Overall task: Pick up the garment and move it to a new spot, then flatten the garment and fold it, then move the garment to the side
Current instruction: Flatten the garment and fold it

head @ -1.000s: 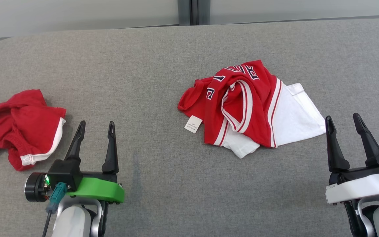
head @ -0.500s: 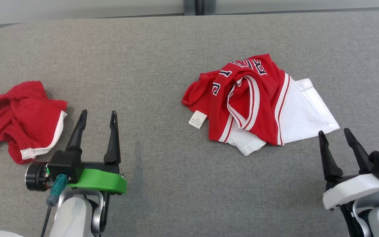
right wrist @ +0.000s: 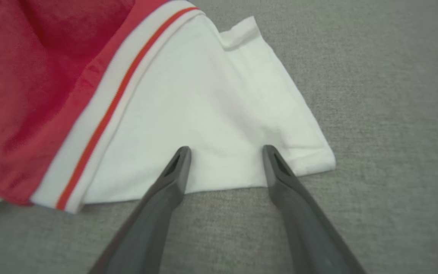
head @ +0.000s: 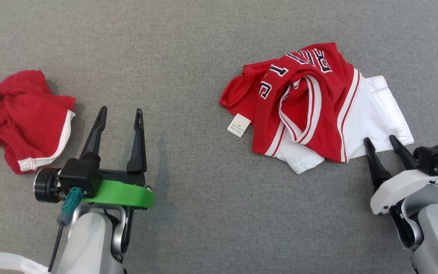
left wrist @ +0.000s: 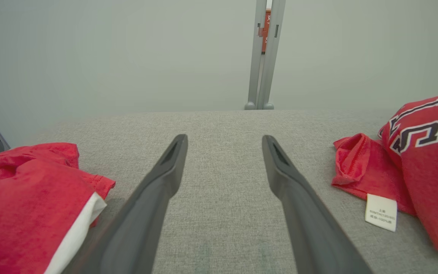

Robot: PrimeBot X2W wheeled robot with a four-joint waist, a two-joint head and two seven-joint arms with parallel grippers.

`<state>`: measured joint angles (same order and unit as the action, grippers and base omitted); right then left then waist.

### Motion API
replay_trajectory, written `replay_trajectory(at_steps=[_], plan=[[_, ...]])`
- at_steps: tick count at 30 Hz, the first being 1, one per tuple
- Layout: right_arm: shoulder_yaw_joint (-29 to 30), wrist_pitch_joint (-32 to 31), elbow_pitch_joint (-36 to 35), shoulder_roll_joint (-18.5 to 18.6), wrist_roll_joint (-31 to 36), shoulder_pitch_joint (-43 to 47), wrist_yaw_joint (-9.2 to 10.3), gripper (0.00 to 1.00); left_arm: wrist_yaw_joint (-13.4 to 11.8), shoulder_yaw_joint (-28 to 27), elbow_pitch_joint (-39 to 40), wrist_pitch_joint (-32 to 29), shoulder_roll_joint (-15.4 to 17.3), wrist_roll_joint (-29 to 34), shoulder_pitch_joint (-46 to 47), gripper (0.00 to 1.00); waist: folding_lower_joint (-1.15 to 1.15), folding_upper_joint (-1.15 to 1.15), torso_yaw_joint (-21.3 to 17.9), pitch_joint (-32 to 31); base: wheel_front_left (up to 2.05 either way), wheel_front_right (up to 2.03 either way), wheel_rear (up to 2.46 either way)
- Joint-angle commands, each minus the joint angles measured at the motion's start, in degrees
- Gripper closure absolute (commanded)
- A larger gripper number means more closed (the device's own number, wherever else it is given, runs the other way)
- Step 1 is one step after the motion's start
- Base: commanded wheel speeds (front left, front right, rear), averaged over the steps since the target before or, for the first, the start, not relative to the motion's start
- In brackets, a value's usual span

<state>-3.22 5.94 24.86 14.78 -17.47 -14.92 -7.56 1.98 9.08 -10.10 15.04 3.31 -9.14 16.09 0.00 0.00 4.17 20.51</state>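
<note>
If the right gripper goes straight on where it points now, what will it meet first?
Probably the white part of the garment: the right gripper aims its open jaws at the near hem. Its height above the cloth is unclear.

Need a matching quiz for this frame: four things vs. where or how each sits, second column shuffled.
Things:
1. left tool
2. right tool
3. care label
4. second garment

States:
a. crumpled at the far left
b. tips at the white edge of the jersey
c. open over bare grey surface
d. white, beside the jersey's red left edge

Pairs: 1-c, 2-b, 3-d, 4-a
</note>
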Motion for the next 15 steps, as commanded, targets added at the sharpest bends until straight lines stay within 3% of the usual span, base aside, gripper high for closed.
replay_trajectory(at_steps=[1, 6, 15], plan=[[-0.9, -2.5, 2.8, -0.1, -0.5, 0.0, 0.14, 1.0, 0.1, -0.1, -0.1, 0.2, 0.1, 0.5, 0.7, 0.0, 0.0, 0.0, 0.7, 0.6, 0.0, 0.0, 0.0], [-0.6, -1.7, 2.3, 1.8, -1.6, -2.1, 0.14, 1.0, -0.3, 0.1, 0.1, 0.2, -0.1, 0.3, 0.9, 0.0, 0.0, 0.0, 1.0, 0.7, 0.0, 0.0, 0.0], [2.1, -2.0, -3.4, 9.9, 0.0, -12.9, 0.12, 1.0, 0.0, 0.2, 1.1, 0.2, -0.2, 0.3, 2.0, 0.0, 0.0, 0.0, 1.2, 2.6, 0.0, 0.0, 0.0]])
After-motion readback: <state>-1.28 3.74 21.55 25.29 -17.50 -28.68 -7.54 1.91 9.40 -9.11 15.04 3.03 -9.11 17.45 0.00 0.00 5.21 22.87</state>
